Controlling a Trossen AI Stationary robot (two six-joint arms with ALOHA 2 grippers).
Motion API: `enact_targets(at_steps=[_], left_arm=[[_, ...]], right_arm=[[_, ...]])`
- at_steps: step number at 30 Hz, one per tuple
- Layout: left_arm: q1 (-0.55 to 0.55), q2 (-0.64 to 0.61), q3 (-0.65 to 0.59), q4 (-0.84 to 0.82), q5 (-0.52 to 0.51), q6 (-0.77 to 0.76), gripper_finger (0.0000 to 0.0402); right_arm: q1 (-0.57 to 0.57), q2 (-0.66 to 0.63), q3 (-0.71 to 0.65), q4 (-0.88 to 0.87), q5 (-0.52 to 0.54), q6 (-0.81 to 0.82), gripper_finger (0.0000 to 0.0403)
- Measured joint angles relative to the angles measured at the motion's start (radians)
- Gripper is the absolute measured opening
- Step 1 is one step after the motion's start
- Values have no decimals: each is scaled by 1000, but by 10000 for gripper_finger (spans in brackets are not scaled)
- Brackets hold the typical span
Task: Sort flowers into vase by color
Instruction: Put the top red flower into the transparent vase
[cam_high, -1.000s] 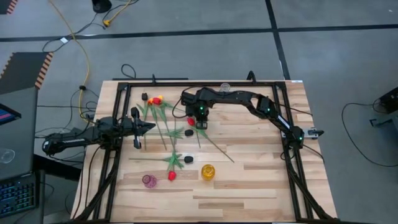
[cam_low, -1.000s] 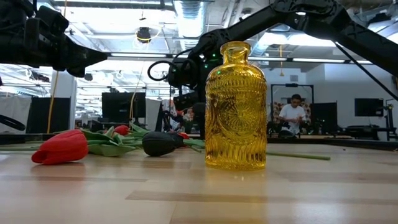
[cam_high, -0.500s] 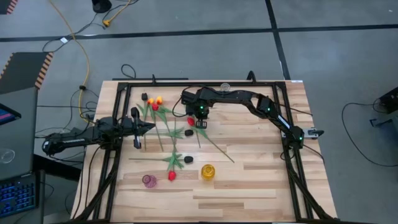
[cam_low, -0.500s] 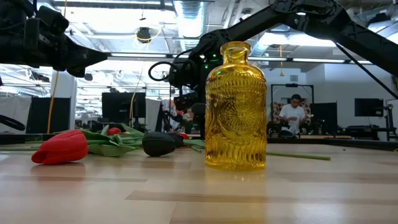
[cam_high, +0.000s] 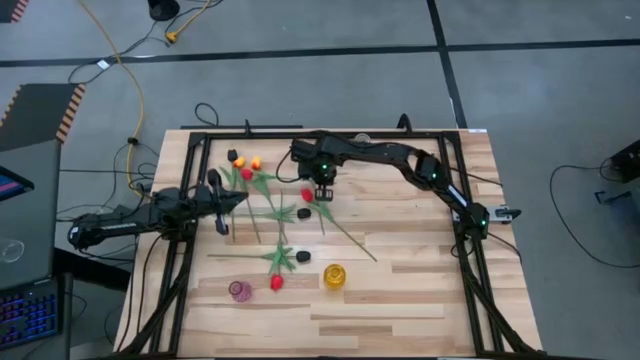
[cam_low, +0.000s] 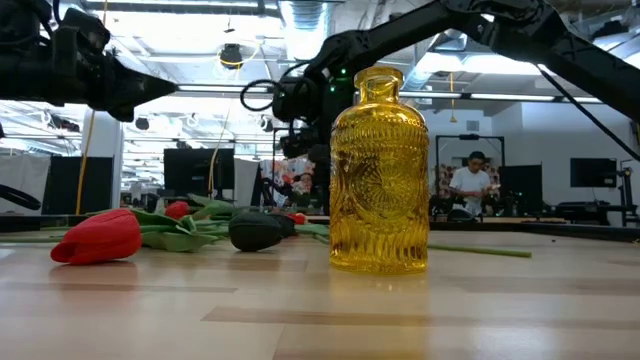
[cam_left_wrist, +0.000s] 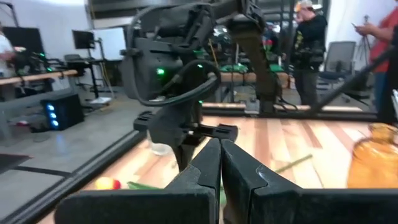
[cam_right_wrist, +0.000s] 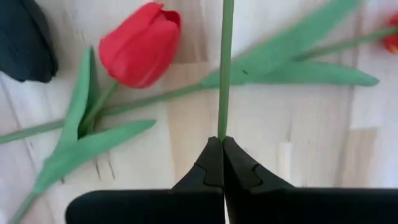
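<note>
The right gripper (cam_right_wrist: 222, 163) hangs over the far middle of the table (cam_high: 420, 290), its fingers pinched tight on the thin green stem (cam_right_wrist: 224, 68) of a flower, which runs straight out from the fingertips. Just beside that stem a red tulip (cam_right_wrist: 140, 45) lies flat, its long axis slanting across the boards and its head close to a black head (cam_right_wrist: 25, 38). Further off, the left gripper (cam_left_wrist: 220, 163) waits with fingers pressed together above the table's left side, and the yellow vase (cam_high: 333, 275) stands upright near the front.
</note>
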Motion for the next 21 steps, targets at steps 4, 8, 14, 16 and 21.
enact_targets(at_steps=[4, 8, 14, 16, 21], left_arm=[[0, 0, 0, 44, -16, -2, 0], [0, 0, 1, 59, -24, -3, 7], [0, 1, 5, 74, -67, -86, 52], [0, 1, 6, 74, -71, -105, 71], [0, 2, 3, 72, -73, -158, 103]], right_arm=[[-6, -43, 0, -24, -1, 1, 16], [-8, -103, -5, -29, -2, 1, 16], [-21, -186, -5, -56, -7, 4, 16], [-26, -210, -10, -63, -10, 4, 16], [-34, -284, -105, -37, -42, 22, 16]])
